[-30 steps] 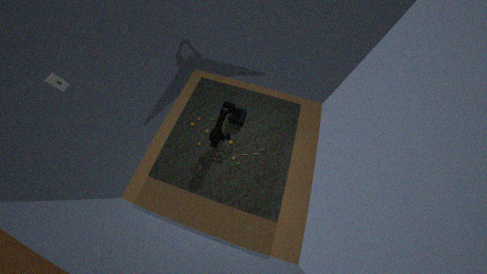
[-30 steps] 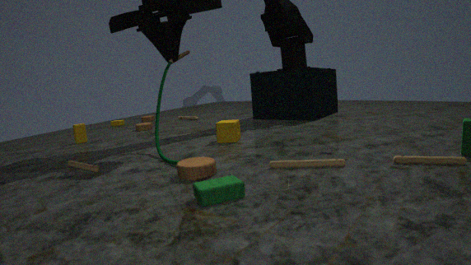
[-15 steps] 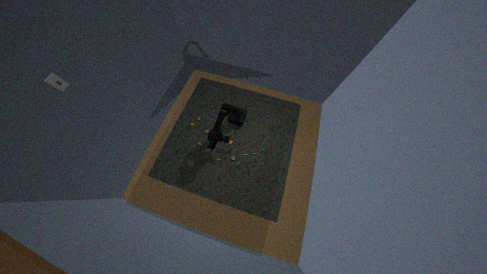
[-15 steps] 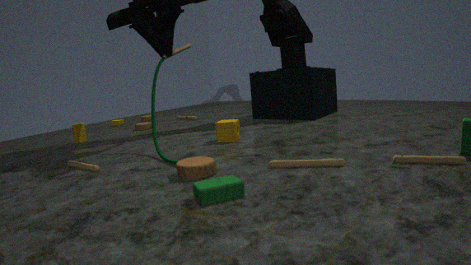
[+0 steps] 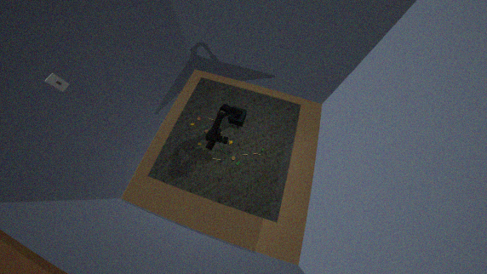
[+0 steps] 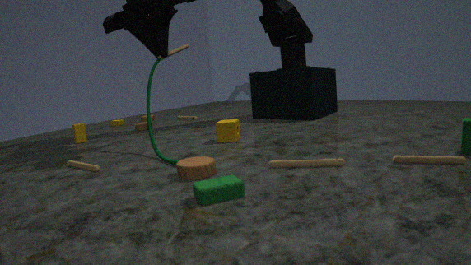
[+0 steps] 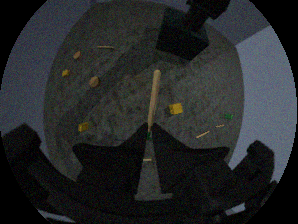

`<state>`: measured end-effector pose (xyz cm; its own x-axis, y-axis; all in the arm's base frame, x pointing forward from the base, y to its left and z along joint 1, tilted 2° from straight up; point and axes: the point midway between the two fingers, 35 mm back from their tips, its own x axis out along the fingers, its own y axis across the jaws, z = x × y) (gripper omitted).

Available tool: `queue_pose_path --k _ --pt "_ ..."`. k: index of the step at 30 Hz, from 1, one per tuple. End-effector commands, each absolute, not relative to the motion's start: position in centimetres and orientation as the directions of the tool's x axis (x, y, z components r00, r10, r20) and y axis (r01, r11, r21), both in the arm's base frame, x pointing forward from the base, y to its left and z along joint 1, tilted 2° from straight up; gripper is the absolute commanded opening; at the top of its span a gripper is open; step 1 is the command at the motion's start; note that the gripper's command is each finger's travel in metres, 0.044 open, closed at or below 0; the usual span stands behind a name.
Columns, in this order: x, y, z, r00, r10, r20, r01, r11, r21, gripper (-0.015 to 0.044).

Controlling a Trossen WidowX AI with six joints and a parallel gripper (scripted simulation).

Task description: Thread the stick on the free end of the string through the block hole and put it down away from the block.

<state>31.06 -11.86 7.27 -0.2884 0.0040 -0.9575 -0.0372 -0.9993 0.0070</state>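
Observation:
My gripper (image 6: 162, 56) (image 7: 149, 125) is shut on the stick near its string end, high above the table. The wooden stick (image 6: 179, 50) (image 7: 154, 92) points out from the fingertips toward the arm base, its free end tilted up in the exterior view. The green string (image 6: 148, 99) hangs from the fingertips down to the round wooden button (image 6: 196, 169) (image 5: 233, 157) on the table. The yellow block (image 6: 227, 131) (image 7: 175, 108) (image 5: 231, 142) stands on the table, apart from stick and string. Its dark hole opening shows on its right face in the exterior view.
Loose sticks (image 6: 306, 163) (image 6: 429, 160) (image 6: 83, 165) lie around. A green block (image 6: 218, 189) lies before the button; another green block (image 6: 465, 136) stands far right. A yellow piece (image 6: 80, 133) and brown discs (image 7: 94, 81) (image 7: 76, 54) lie left. The arm's base (image 6: 293, 92) is behind.

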Motion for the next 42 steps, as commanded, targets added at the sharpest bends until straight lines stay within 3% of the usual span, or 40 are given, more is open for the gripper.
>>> queue_pose_path --k 1,19,31,42 --pt "31.08 -11.85 7.27 -0.289 0.011 -0.957 0.079 -0.996 -0.036 0.0000" --pt "31.23 -11.97 7.28 -0.286 0.023 -0.958 0.617 -0.761 -0.202 0.0000" --pt "31.33 -12.05 7.29 -0.283 0.030 -0.959 0.859 -0.436 -0.268 0.0000" --pt "31.42 -12.13 7.30 -0.281 0.037 -0.959 0.956 -0.072 -0.283 0.0000"
